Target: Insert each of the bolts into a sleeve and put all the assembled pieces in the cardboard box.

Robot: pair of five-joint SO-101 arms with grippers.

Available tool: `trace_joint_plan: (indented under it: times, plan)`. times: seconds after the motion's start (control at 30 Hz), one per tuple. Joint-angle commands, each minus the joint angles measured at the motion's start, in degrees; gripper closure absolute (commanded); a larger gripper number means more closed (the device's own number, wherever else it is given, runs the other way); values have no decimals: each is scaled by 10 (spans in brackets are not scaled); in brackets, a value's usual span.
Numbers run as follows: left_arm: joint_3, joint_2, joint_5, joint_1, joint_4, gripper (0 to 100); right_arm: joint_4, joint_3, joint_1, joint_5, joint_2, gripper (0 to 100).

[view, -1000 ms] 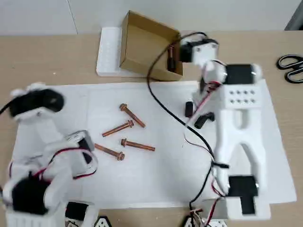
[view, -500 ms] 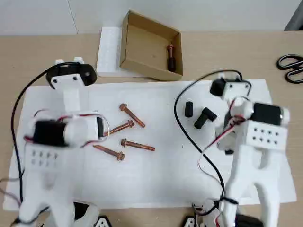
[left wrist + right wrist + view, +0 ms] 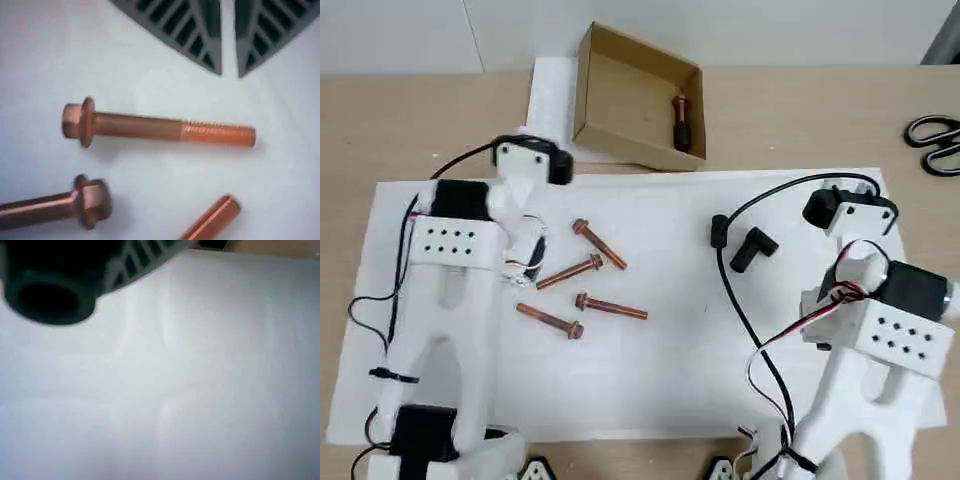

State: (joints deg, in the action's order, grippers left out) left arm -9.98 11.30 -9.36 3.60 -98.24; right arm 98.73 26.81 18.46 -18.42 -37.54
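Several copper bolts lie loose on the white sheet left of centre. My left gripper hangs just left of them. In the left wrist view it is open by a narrow gap with nothing in it, just above one bolt. Three black sleeves lie right of centre. My right gripper is low over the sheet's right side, holding another black sleeve. The cardboard box at the back holds one assembled bolt and sleeve.
A white sheet covers the wooden table. A white slab lies under the box's left side. Scissors rest at the far right edge. Black cables trail from both arms across the sheet.
My right arm drew back from the box to the sheet's right side, leaving the assembled piece inside. My left arm swung from the near left up beside the bolts.
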Motion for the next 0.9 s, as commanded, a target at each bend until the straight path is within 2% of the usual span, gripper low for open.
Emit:
trace_joint_plan:
  times: [0.0, 0.13, 0.37, 0.6, 0.87]
  plan:
    - [38, 2, -79, 25, 11, 992, 7, 0, 8, 1, -15, 995]
    - [43, -1, -122, 47, 26, 990, 7, 1, 8, 1, -11, 995]
    - [51, -49, -261, 59, 29, 991, 4, 4, 8, 1, -11, 995]
    - [57, -57, -362, 59, 23, 931, 4, 4, 9, 1, -11, 995]
    - [57, -115, -372, 53, 25, 928, 4, 4, 9, 1, -11, 995]
